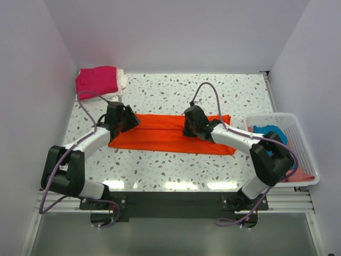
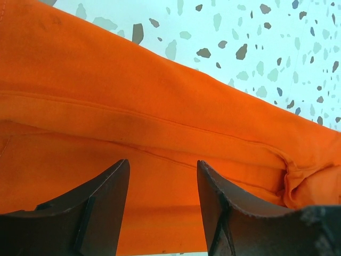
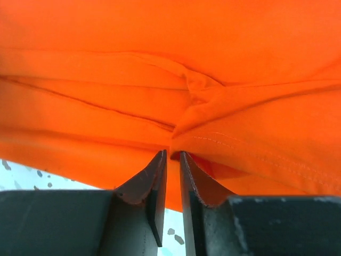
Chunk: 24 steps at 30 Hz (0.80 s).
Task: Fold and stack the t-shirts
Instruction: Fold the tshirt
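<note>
My right gripper (image 3: pixel 172 153) has just let go of the orange t-shirt (image 1: pixel 160 137), and my left gripper (image 2: pixel 162 165) is spread just above it.

In the right wrist view my jaws are starting to open over a fold, and creases in the cloth run in to the tips. On the left, my fingers (image 2: pixel 101 213) stand well apart over a seam and hold nothing. The orange t-shirt lies as a long folded band across the middle of the desk (image 1: pixel 160 96), with the left gripper at its left end and the right gripper nearer its right end. At the far left corner a magenta-pink t-shirt (image 1: pixel 96 80) sits folded on a white t-shirt (image 1: pixel 123 80). At the right edge, the basket (image 1: pixel 298 120) holds a teal-blue t-shirt (image 1: pixel 266 129) and a salmon-pink t-shirt (image 1: pixel 302 174).
</note>
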{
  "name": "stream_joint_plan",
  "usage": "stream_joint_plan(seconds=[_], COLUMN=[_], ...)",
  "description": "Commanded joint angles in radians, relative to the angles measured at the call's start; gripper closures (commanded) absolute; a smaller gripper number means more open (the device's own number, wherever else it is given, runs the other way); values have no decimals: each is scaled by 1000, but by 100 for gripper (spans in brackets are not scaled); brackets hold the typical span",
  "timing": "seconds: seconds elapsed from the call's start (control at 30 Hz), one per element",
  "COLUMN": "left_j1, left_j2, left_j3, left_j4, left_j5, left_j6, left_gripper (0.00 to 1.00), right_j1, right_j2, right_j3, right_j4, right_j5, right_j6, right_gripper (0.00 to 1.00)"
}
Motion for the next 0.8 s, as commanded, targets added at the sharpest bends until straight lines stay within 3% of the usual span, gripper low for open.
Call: stream_joint_plan(seconds=[0.0,0.07,0.2,0.4,0.57,0.77], left_j1=[-4,-4,-4,-6,-21,-49], left_j2=[-33,-36,-42,-79,-102,-100], left_j3=[-16,-27,-55,-76,-76,-55], left_j4=[89,112,152,177,178,166], left_j5=[28,37,60,65,72,72], left_j6=[3,-2,-17,-4,-4,-10], left_gripper=[41,41,41,41,41,41], right_j1=[-8,-8,-10,-79,-214,-231], right_j2=[-63,-120,-221,-318,-344,-343], right_j3=[-19,-25,-71,-149,-200,-215], right_j4=[16,-13,-78,-130,-86,-64], right_j5=[86,99,162,179,-9,-68], right_j6=[3,-8,-26,-63,-88,-106], right_gripper=[74,61,46,46,46,45])
